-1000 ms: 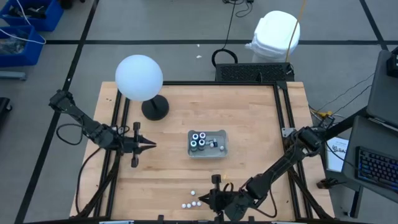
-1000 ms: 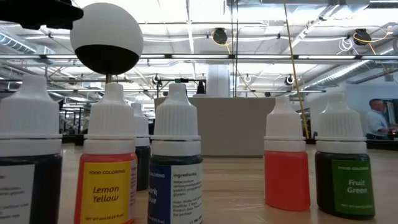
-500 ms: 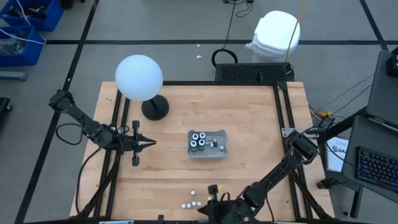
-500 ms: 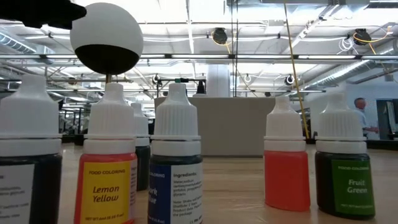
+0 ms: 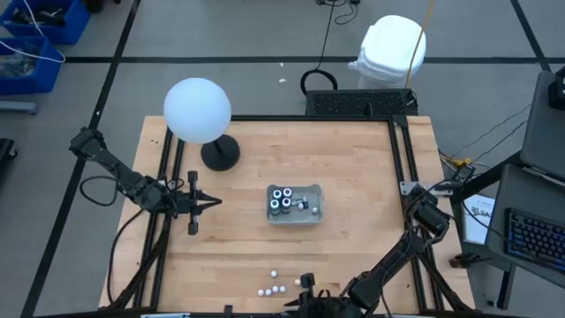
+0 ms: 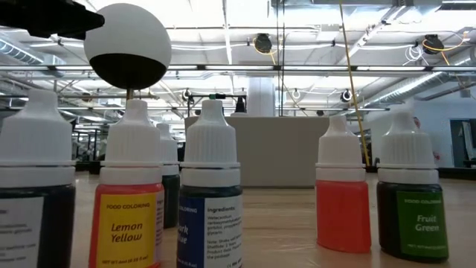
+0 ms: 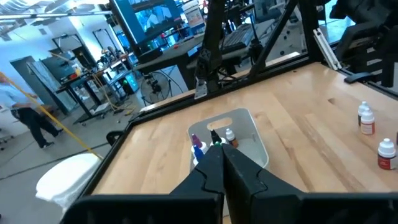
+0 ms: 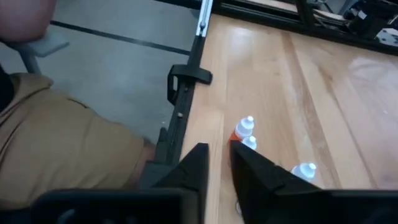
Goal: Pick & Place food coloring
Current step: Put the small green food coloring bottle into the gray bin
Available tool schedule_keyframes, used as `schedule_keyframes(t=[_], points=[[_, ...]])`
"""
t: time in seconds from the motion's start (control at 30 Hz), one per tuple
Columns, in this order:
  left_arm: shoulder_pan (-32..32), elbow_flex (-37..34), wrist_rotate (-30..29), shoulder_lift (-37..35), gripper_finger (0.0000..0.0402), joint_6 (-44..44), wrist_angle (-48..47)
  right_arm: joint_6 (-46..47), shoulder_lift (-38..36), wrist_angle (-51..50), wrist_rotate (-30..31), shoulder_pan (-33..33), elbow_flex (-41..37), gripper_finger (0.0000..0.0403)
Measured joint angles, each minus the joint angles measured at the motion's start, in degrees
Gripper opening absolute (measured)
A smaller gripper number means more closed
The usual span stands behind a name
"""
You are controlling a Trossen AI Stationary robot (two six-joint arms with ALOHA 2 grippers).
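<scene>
Several food coloring bottles with mostly colored tips stand in a gray tray [image 5: 309, 215] at the table's middle; the left wrist view shows them [image 7: 214, 138] too. Several more stand loose near the front edge [image 5: 272, 288]; the low view shows these close up, among them Lemon Yellow [image 6: 134, 216] and Fruit Green [image 6: 411, 216]. My right gripper [image 5: 296, 290] hovers by the loose ones, open by a narrow gap [image 8: 217, 163], with an orange bottle [image 8: 244, 130] just beyond its fingertips and nothing between them. My left gripper [image 5: 210, 205] waits shut [image 7: 217, 163] left of the tray.
A white globe lamp [image 5: 198, 109] on a dark base [image 5: 220, 154] stands at the far left. A dark frame rail [image 8: 186, 81] runs along the table's edge. A person in tan clothing [image 8: 62, 143] is just off the front edge.
My right gripper has moved toward the table's near edge and sunk a little, opening near the loose bottles. The bottles and the left arm have stayed where they were.
</scene>
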Motion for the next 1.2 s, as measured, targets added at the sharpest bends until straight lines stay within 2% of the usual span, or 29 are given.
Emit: schedule_keyframes(t=[0.1, 0.2, 0.4, 0.5, 0.67, 0.87, 1.0, 1.2], points=[[0.0, 0.0, 0.0, 0.0, 0.0008, -0.3, -0.2, 0.0, 0.0, -1.6, 0.1, 0.8, 0.0, 0.0101], [0.0, 0.0, 0.0, 0.0, 0.0023, -0.2, -0.2, 1.7, 0.0, -5.6, 3.5, 1.6, 0.0, 0.0125], [0.0, 0.0, 0.0, 0.0, 0.0036, -0.1, -0.2, 12.0, -1.0, -16.4, 9.1, 2.3, -0.1, 0.0144], [0.0, 0.0, 0.0, 0.0, 0.0032, 0.0, -0.2, 17.4, -1.7, -20.0, 8.5, 1.9, -0.1, 0.0145], [0.0, 0.0, 0.0, 0.0, 0.002, 0.0, -0.2, 22.2, -1.7, -22.3, 3.0, 0.5, -0.1, 0.0144], [0.0, 0.0, 0.0, 0.0, 0.0004, 0.3, -0.2, 28.5, -1.7, -29.0, 2.7, -0.1, -0.1, 0.0146], [0.0, 0.0, 0.0, 0.0, 0.0019, 0.3, -0.2, 31.8, -1.7, -30.9, 2.7, -0.1, -0.2, 0.0146], [0.0, 0.0, 0.0, 0.0, 0.0044, 0.4, -0.2, 31.2, -1.7, -26.1, 2.6, -0.1, -3.5, 0.0145]])
